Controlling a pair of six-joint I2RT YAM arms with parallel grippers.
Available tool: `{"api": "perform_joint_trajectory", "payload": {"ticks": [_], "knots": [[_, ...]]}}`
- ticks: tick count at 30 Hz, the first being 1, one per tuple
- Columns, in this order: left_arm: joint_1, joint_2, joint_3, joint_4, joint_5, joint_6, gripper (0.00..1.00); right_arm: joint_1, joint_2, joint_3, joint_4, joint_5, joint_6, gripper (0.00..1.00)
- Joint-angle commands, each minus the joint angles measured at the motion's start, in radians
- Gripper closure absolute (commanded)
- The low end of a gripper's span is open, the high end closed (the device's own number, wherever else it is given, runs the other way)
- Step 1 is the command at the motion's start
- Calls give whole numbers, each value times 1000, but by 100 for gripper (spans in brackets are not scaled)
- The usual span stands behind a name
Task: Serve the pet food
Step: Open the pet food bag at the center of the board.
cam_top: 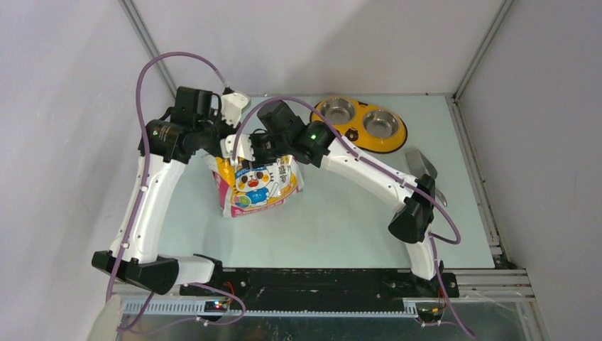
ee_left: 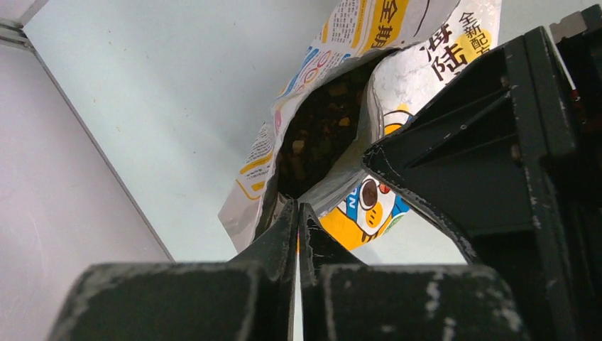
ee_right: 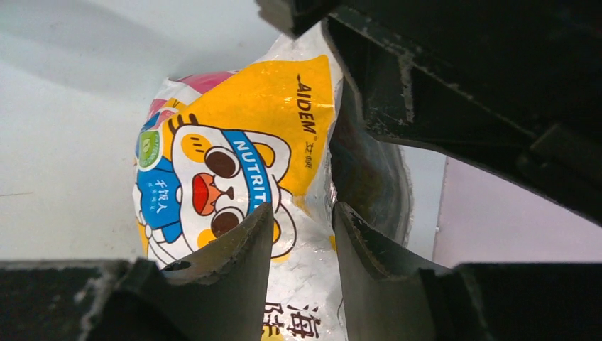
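Two arms meet at the bag (cam_top: 257,186), probably to spread its mouth and expose the pet food (ee_left: 319,135) inside. The left end effector (ee_left: 298,213) is pinched tight on the mouth's rim. The right end effector (ee_right: 302,220), half-spread, straddles the front lip without clamping it.

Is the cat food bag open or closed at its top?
Open. The cat food bag gapes at its mouth in the left wrist view, and brown kibble shows inside.
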Motion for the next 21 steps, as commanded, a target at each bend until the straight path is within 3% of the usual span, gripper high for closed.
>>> {"api": "perform_joint_trajectory", "payload": {"ticks": [1,7,12,21], "knots": [[-7,-22,0,37,-9,-26,98,3,23,17,84,41,40,59],[35,-36,4,65,-50,-48,96,3,65,62,107,59,29,58],[115,-49,1,93,-23,-64,95,3,91,77,96,65,15,64],[136,-52,-40,82,74,-7,92,4,57,126,2,31,41,100]]}}
